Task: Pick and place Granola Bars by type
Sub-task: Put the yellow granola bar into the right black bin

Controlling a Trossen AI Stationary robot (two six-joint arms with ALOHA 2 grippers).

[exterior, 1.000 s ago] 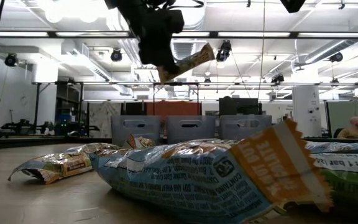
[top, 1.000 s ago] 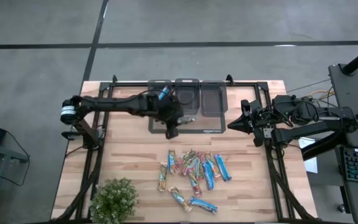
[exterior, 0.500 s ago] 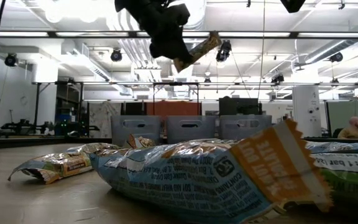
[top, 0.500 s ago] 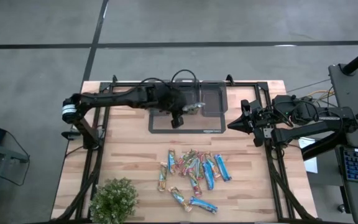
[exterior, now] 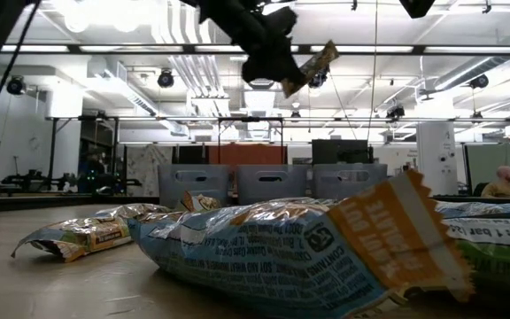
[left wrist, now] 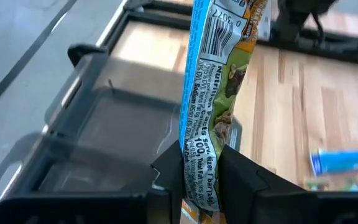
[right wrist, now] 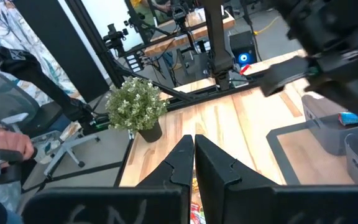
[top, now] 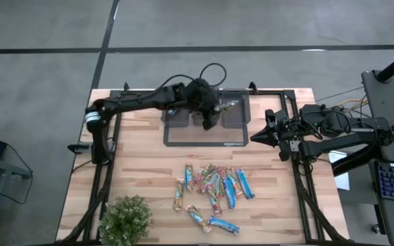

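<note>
Fingers of the left gripper (left wrist: pixel 201 171) pinch one slim granola bar in a shiny blue-and-green wrapper (left wrist: pixel 213 93); the bar's lower end is hidden between them. From above, the left gripper (top: pixel 209 117) hangs over the row of three clear plastic bins (top: pixel 237 117), with the held bar (top: pixel 227 106) jutting toward the rightmost bin. From table height the gripper (exterior: pixel 277 66) shows as a dark silhouette, cut off by the picture's upper edge, with the bar (exterior: pixel 312 66) tilted in the air above the bins (exterior: pixel 268 183).

Nearer the table's front than the bins lies the loose heap of blue and multicoloured wrapped bars (top: pixel 214 184), overlapping, so their number is hard to tell. A leafy green potted plant (top: pixel 124 219) stands left of the heap.

To the right of the bins, apart from them, waits the dark right gripper (top: pixel 257 137), its fingers (right wrist: pixel 182 163) pressed together on nothing.
</note>
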